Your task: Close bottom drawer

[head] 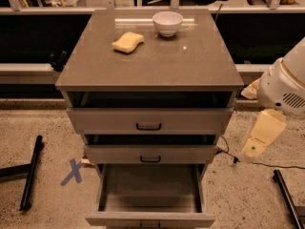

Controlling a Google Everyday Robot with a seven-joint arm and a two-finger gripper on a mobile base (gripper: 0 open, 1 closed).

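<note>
The bottom drawer (150, 218) is grey-beige with a flat front, and it is pulled far out of the cabinet so its plain shallow inside (150, 185) shows. Its handle sits at the frame's lower edge. The mid drawer (150, 154) and the top drawer (148, 121) each stand out a little, both with black handles. My gripper (252, 147) is at the cream end of the arm, hanging to the right of the cabinet at about mid-drawer height. It is apart from all the drawers.
A white bowl (167, 23) and a yellow sponge (127, 42) sit on the cabinet top (190, 66). A black bar (31, 173) and a blue X mark (72, 171) lie on the floor at left. A black cable (267, 165) and a bar (288, 199) lie at right.
</note>
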